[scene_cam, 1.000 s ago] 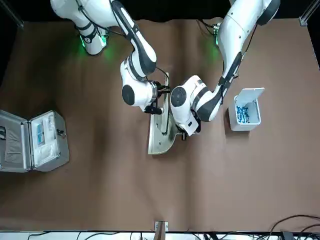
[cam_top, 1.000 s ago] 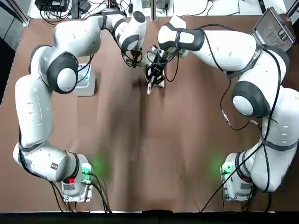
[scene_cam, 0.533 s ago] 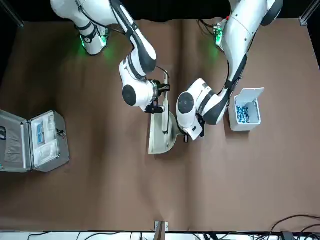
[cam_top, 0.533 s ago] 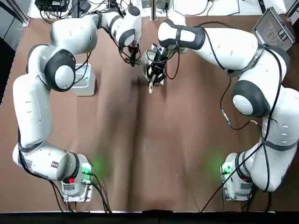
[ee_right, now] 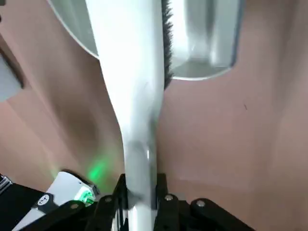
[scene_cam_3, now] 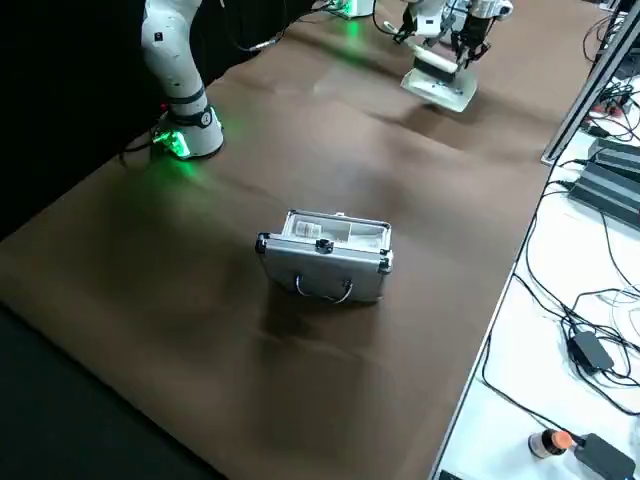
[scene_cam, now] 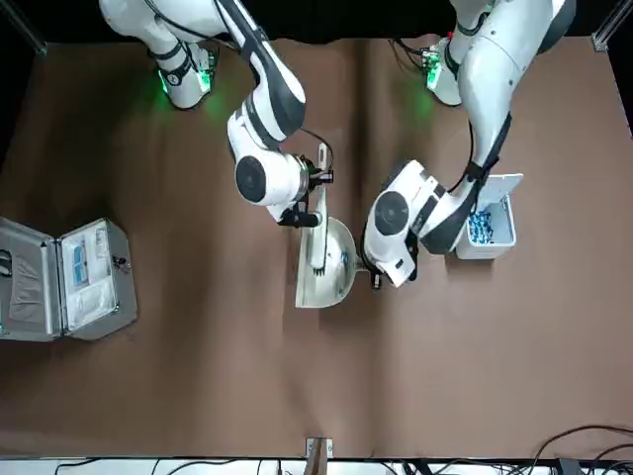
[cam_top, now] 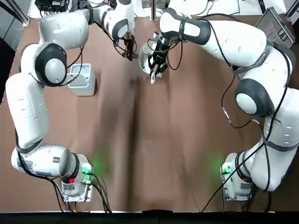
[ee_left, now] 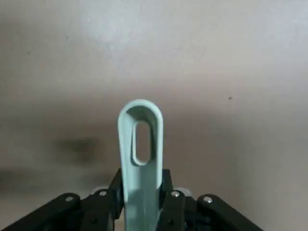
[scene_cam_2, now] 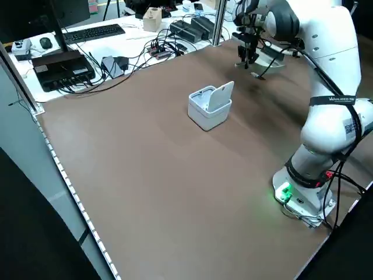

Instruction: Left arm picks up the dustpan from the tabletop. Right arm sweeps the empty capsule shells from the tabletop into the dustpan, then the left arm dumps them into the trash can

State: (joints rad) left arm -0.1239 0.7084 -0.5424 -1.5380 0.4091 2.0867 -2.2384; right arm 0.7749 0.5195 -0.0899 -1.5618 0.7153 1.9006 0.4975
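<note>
Front view: main read, wrist views for the grips.
Left gripper (ee_left: 142, 192): clamped on the dustpan handle (ee_left: 140, 178).
Right gripper (ee_right: 142, 192): clamped on the brush (ee_right: 127, 72).
Dustpan (scene_cam: 318, 289): near the tabletop's (scene_cam: 475, 366) far edge, around mid-width; brush head overlaps it, contact unclear.
Shells: bluish speck (scene_cam: 345, 258) in the pan, probably one; can't confirm any on the tabletop.
Trash can (scene_cam: 490, 251): toward the left edge, flip lid up, blue-and-white bits (scene_cam: 481, 228) inside.
Sweep, my call: looks near done. Keep pan lip low, stroke bristles inward, clear the brush before lifting; hold pan level or shells roll out.
Delta vs earlier frame: left arm's wrist has swung toward the left edge; pan sits squarer in front view, more of its inside showing. Can and case (scene_cam: 104, 287) unmoved.
</note>
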